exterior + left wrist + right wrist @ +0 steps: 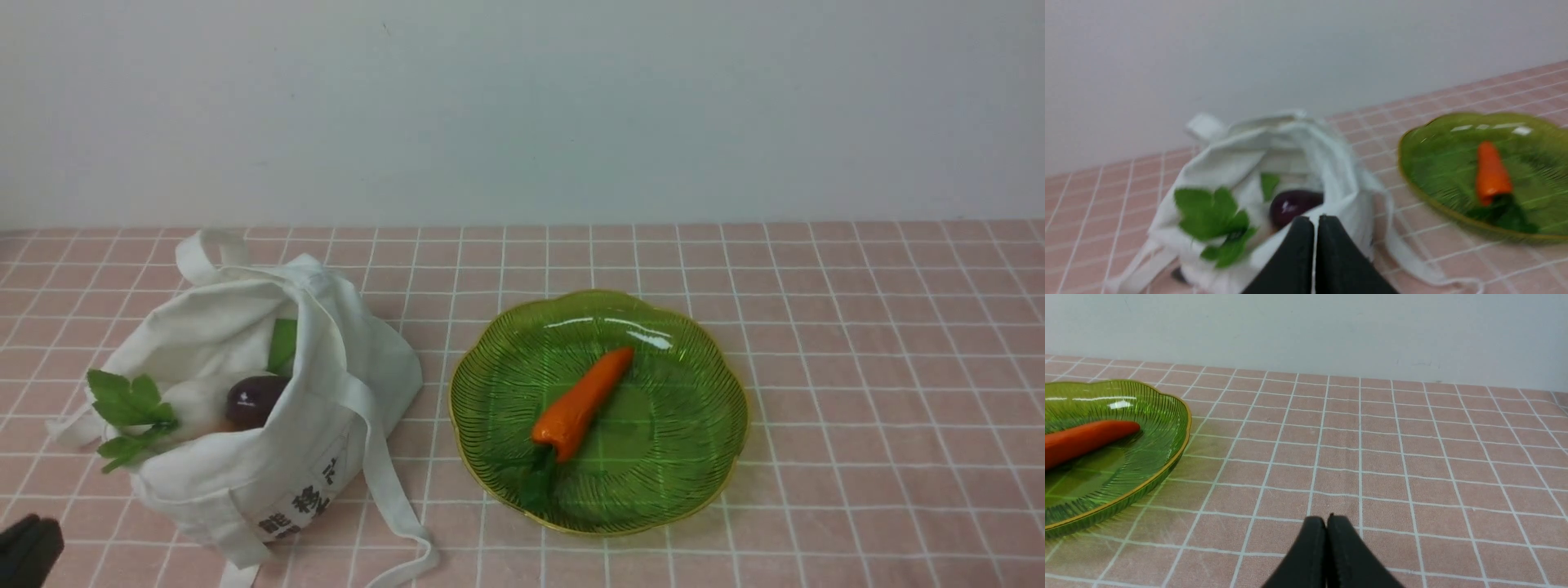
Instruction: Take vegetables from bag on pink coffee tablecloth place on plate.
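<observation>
Seen from the front, the carrot point(583, 402) lies on the plate point(690, 384) beside the bag point(204, 327) holding the radish point(192, 404) and purple vegetable point(255, 400); the left wrist shows the left gripper point(1314, 222) pressed together, empty, near the bag; the right wrist, the right gripper point(1326, 522) together over the tablecloth point(1412, 457).

Plain matte-black, wedge-tapered fingers point(1311, 555)
</observation>
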`<state>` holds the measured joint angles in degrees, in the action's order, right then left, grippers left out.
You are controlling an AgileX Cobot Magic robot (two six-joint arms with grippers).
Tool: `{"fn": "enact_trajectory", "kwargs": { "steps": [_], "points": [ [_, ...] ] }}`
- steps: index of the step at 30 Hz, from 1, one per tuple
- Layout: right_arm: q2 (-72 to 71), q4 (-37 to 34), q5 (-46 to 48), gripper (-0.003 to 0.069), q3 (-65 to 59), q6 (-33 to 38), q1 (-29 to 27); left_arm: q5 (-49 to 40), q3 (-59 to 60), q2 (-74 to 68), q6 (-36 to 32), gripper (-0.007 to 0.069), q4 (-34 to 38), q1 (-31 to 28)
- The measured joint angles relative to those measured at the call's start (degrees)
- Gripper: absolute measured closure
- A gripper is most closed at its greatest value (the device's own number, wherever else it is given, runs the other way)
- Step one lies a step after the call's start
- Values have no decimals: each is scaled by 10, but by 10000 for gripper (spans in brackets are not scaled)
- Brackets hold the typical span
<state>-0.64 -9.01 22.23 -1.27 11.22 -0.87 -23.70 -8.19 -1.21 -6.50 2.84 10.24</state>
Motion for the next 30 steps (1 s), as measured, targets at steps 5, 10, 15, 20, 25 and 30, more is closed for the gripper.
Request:
{"fn": "enact_trajectory", "kwargs": {
  "steps": [5, 10, 15, 20, 25, 30],
  "points": [
    [0, 0, 0, 673, 0, 0, 0, 3, 93, 18, 0, 629, 0, -46],
    [0, 0, 0, 673, 0, 0, 0, 16, 97, 18, 3, 629, 0, -47],
    [0, 0, 0, 673, 0, 0, 0, 16, 97, 18, 3, 629, 0, -47],
    [0, 0, 0, 673, 0, 0, 0, 16, 97, 18, 3, 629, 0, -47],
    [0, 0, 0, 673, 0, 0, 0, 16, 97, 18, 4, 629, 0, -47],
    [0, 0, 0, 673, 0, 0, 0, 16, 97, 18, 4, 629, 0, -47]
  ]
}}
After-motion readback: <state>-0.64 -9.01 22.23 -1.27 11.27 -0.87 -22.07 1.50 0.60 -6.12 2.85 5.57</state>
